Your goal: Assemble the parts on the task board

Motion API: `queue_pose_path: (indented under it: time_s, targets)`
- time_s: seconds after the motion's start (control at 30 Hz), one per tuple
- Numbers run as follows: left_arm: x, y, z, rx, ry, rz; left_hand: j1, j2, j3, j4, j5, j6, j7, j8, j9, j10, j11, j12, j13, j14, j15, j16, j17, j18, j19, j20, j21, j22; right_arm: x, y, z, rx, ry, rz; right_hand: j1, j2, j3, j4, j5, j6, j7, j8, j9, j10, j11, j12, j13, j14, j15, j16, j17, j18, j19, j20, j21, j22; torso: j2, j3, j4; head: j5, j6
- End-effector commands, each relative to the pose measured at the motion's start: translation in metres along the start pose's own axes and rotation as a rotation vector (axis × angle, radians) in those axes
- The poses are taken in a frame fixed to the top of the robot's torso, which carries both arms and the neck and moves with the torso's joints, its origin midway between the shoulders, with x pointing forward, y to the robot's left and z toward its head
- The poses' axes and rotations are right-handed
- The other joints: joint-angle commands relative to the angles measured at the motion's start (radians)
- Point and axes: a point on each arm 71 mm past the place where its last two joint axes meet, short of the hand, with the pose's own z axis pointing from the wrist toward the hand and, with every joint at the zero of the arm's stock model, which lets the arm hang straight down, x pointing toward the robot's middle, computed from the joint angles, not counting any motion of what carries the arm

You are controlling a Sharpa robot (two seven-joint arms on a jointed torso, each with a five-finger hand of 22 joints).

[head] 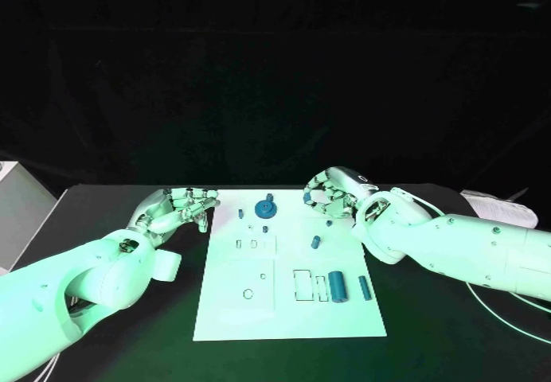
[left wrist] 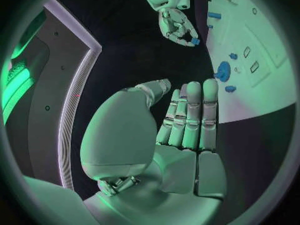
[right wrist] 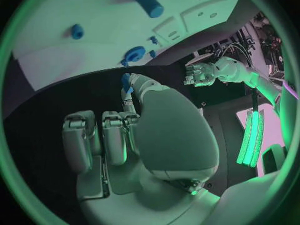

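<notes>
Right hand (right wrist: 134, 130), silver and many-fingered, seen from behind over the black table (right wrist: 56, 105). Small blue part (right wrist: 126, 81) pinched at the fingertips, thumb and one finger extended forward to it, the other fingers curled in toward the palm. Held just off the edge of the white task board plate (right wrist: 106, 40). On that plate: a round blue gear-like disc (right wrist: 134, 54) near the closest edge, a small blue peg (right wrist: 152, 53) just beside it, a small blue knob (right wrist: 77, 31) apart to one side, a larger blue cylinder (right wrist: 147, 3) lying further back, and rectangular recesses (right wrist: 169, 29) between. Left hand (right wrist: 201, 75), silver, well apart over the dark table, fingers loosely curled, nothing visible in them.
</notes>
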Motion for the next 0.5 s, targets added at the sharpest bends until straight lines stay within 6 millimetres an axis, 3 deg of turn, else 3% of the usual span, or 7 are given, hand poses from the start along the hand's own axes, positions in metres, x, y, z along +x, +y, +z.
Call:
queue_pose_path:
  time_s: [0.03, 0.23, 0.5]
  targets:
    - [0.001, 0.001, 0.002, -0.004, -0.001, 0.014, 0.005, 0.005, 0.002, -0.004, -0.004, -0.007, -0.002, 0.003, 0.001, -0.006, -0.001, 0.004, 0.001, -0.007, 0.002, 0.004, -0.002, 0.011, -0.006, 0.001, 0.003, -0.001, 0.008, 0.012, 0.000, 0.058, -0.016, -0.013, -0.007, 0.003, 0.005, 0.000, 0.003, 0.013, -0.003, 0.010, 0.011, 0.090, -0.008, -0.004, 0.250, 0.104, -0.007, 0.004, 0.263, -0.007, 0.107, -0.005, 0.002, 0.263, -0.010, -0.0044, 0.0030, 0.009, -0.004]
    - [0.002, 0.003, 0.004, -0.014, -0.009, 0.018, 0.002, 0.006, 0.002, -0.003, -0.005, -0.006, -0.002, 0.004, 0.002, -0.004, -0.002, 0.005, 0.002, -0.007, 0.003, 0.004, -0.002, 0.011, -0.007, 0.001, 0.004, -0.001, 0.035, 0.046, 0.000, 0.063, 0.039, 0.010, -0.014, 0.002, 0.011, 0.000, 0.005, 0.008, -0.002, 0.011, 0.011, 0.087, -0.007, -0.008, 0.247, 0.104, -0.004, 0.004, 0.263, -0.007, 0.107, -0.004, 0.002, 0.263, -0.017, -0.0106, 0.0035, 0.012, -0.009]
    - [0.004, 0.003, 0.005, -0.022, -0.009, 0.019, 0.001, 0.006, 0.002, -0.002, -0.005, -0.006, -0.002, 0.004, 0.002, -0.004, -0.002, 0.006, 0.002, -0.006, 0.003, 0.005, -0.003, 0.011, -0.008, 0.001, 0.004, -0.002, 0.066, 0.071, -0.003, 0.090, 0.127, 0.012, -0.029, -0.005, 0.014, 0.001, 0.006, 0.007, -0.001, 0.014, 0.012, 0.086, -0.006, -0.009, 0.246, 0.104, -0.003, 0.004, 0.263, -0.007, 0.107, -0.002, 0.002, 0.263, -0.025, -0.0185, 0.0020, 0.019, -0.024]
